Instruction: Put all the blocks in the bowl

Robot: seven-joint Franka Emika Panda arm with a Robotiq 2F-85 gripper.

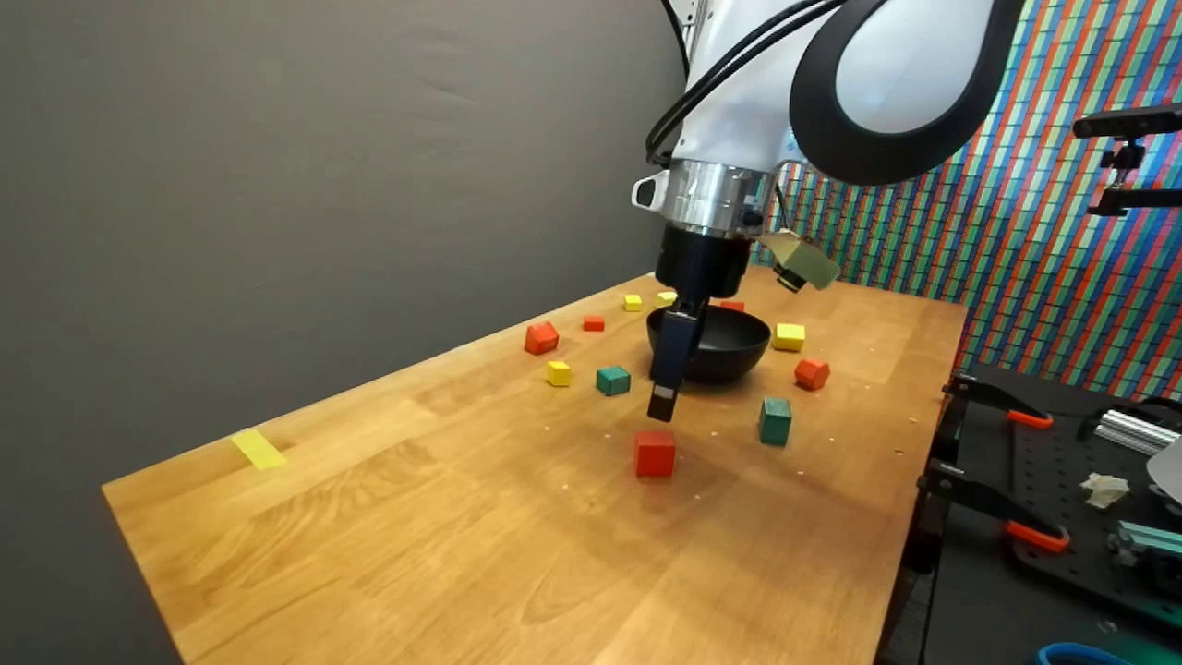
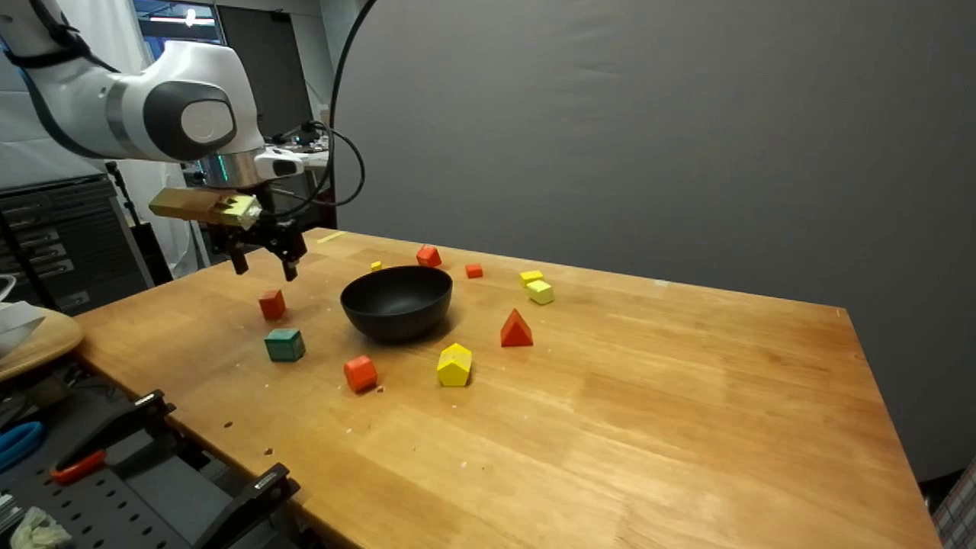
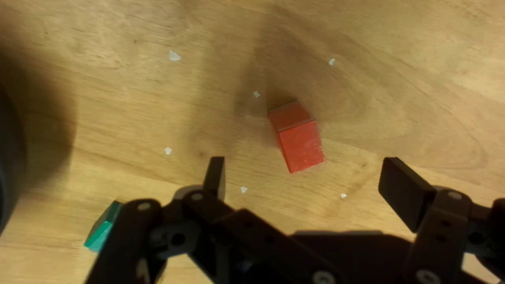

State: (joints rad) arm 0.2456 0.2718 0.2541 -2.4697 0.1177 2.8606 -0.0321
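Gripper (image 3: 305,177), spread and empty, is poised above a red cube (image 3: 302,146) that, lying askew, could be twisted when pinched.

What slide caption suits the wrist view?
Open pincer above a wooden table, red block ungripped, green block partly hidden, black bowl cropped at the left edge.
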